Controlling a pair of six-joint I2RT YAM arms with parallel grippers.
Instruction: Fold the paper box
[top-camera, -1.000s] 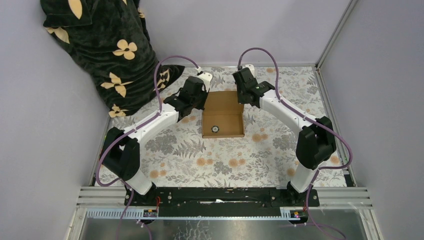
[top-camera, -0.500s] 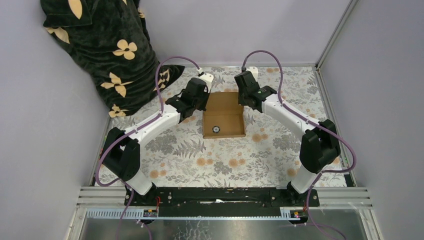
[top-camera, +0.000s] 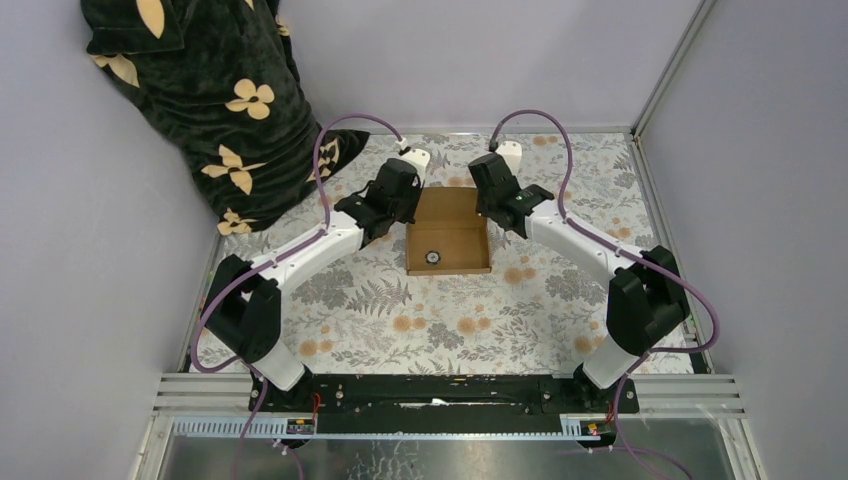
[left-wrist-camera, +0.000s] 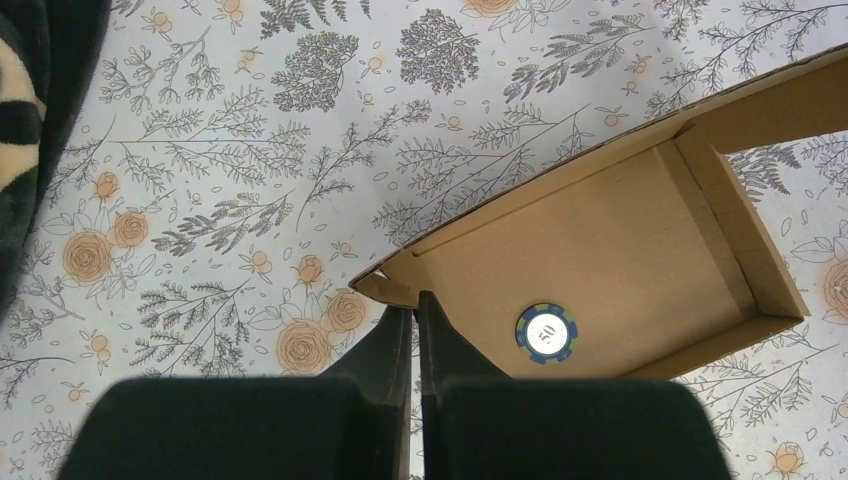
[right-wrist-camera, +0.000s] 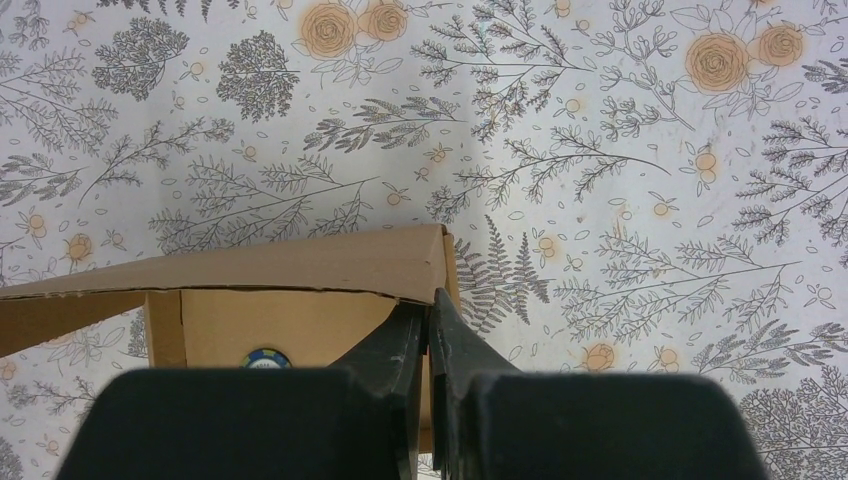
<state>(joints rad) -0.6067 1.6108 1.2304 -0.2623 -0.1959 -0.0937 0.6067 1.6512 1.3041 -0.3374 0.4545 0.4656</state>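
Sitting open on the floral-patterned desk (top-camera: 400, 320), the shallow brown corrugated-cardboard paper box (top-camera: 447, 240) holds a round blue-rimmed chip (left-wrist-camera: 546, 333). Left tool (left-wrist-camera: 413, 302) is clenched on its far left wall, right tool (right-wrist-camera: 430, 302) clenched on its far right corner.

The paper box (top-camera: 447, 215) is plain brown corrugated cardboard with no printing. It is partly erected into a shallow rectangular tray. The low side walls stand up and the top is open. The rear flap rises at a tilt from the far edge. The base lies flat on the floral table cover (top-camera: 400, 310), in the middle of the cover's far half and roughly square to its edges.
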